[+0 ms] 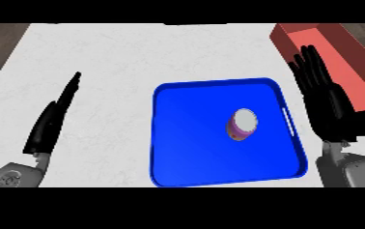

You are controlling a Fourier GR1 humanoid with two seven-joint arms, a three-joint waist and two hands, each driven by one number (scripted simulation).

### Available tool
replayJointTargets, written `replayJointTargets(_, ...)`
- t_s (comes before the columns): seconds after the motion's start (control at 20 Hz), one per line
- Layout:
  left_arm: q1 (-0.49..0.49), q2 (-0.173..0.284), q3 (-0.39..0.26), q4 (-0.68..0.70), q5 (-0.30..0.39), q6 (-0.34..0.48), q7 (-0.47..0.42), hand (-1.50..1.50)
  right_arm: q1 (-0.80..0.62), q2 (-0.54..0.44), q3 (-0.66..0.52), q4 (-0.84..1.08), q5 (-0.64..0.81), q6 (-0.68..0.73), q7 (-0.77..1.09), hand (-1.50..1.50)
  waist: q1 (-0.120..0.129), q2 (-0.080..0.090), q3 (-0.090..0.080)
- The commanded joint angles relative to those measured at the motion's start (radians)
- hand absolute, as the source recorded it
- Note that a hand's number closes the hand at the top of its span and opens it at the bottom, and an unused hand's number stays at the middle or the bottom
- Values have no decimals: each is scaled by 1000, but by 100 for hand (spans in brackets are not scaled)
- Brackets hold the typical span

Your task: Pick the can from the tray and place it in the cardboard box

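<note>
Standing upright (lid skyward), can (242,124) inside tray (185,136).

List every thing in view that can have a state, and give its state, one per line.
can: on the blue tray, right of its middle, not held.
blue tray: flat on the counter, holding only the can.
cardboard box: open-topped, at the far right, partly behind the right hand.
left hand: open, fingers straight, over the counter left of the tray.
right hand: open, fingers straight, right of the tray.

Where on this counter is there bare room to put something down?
Bare counter lies between the left hand and the blue tray, and above the tray. Inside the tray, all around the can, is free. It's crowded between tray and red box, where the right hand is.
</note>
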Motion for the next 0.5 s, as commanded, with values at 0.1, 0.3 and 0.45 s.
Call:
replayJointTargets(0.1, 13, -104, 73, -35, 111, 50, 11, 0, 177, 24, -162, -53, 120, -285, -49, 150, -27, 5, 7)
replayJointTargets(0.3, 16, -158, 132, -71, 201, 73, 17, 0, 406, -160, -188, 121, 349, -330, 18, 150, -60, 51, -25)
replayJointTargets(0.45, 53, -209, 162, -120, 277, 80, 31, 0, 514, 68, -287, 28, 348, -629, -27, -150, -43, 2, 3)
